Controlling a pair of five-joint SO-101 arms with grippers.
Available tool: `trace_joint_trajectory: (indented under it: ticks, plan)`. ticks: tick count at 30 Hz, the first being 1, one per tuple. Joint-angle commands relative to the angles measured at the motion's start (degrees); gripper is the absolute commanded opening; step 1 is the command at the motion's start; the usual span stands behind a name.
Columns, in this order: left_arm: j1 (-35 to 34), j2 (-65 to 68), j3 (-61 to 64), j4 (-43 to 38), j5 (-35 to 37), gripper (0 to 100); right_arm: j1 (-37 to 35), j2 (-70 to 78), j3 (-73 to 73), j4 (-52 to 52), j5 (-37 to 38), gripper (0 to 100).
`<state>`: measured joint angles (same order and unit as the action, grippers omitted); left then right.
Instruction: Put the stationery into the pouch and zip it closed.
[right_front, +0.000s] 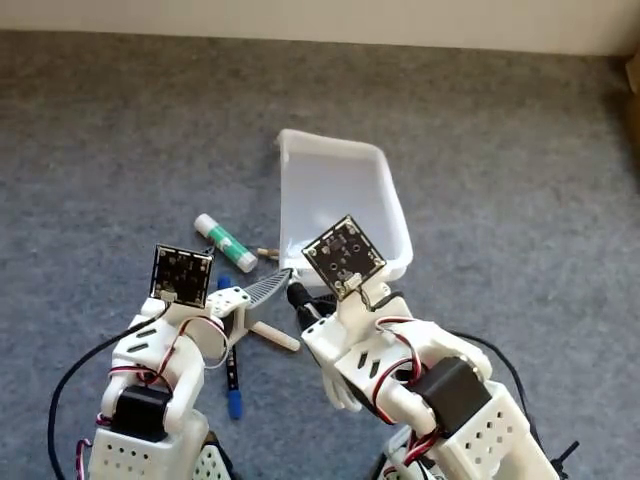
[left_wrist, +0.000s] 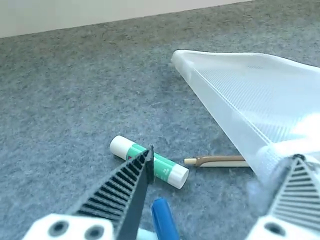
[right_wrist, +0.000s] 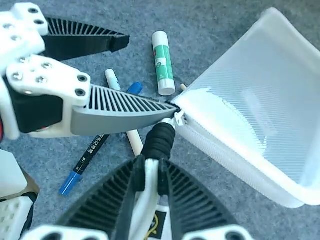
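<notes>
Pinching zip pull (right_wrist: 161, 140), R gripper (right_wrist: 155, 164) | L gripper (left_wrist: 224, 154) splayed (by pouch (right_front: 335, 185))

The pouch (left_wrist: 250, 100) covers one end of the brown pen (left_wrist: 220, 160).

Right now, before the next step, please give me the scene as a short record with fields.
pouch: white translucent mesh pouch, on grey carpet, no stationery seen inside
glue: green-and-white glue stick, on carpet, outside pouch
pens: black marker with blue ends, cream pen, thin brown-tipped pen, on carpet, outside pouch
left end effector: open, one finger at pouch corner
right end effector: shut on black zip pull
</notes>
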<state>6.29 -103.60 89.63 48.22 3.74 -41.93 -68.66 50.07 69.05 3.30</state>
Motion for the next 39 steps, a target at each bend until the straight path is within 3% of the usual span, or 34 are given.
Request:
trace_joint_trajectory:
  ticks: [1, 6, 12, 24, 27, 31, 34, 39]
  plan:
    - [-0.84, -0.31, -0.13, 0.79, -0.53, 37, -0.57, -1.45, -0.66, 0.31, 0.79, 0.5]
    - [-0.75, -0.4, -0.13, 0.44, -0.88, 29, -1.01, -1.54, -1.1, 3.03, 0.79, 0.5]
    - [0.48, -0.48, 3.12, -1.76, -9.14, 19, -1.01, -1.54, -1.1, 3.47, 0.79, 0.5]
    - [1.01, -0.57, 4.35, -3.69, -9.14, 18, -1.01, -1.19, -0.75, 5.67, 0.79, 0.5]
    - [-1.89, -0.66, 1.98, -3.43, -8.97, 18, -1.01, -0.92, -0.4, 3.38, 0.44, 0.6]
    - [-8.48, -0.57, -0.31, -3.34, -3.6, 19, -1.1, -0.92, 3.47, -1.01, 0.26, 5.3]
    - [-13.05, -0.57, -1.1, -3.34, 1.14, 27, -1.1, -0.84, 6.64, -4.88, -1.41, 12.1]
    - [-16.75, -0.48, -1.45, -3.25, 6.24, 34, -5.85, -0.75, 8.48, -9.19, -4.04, 12.6]
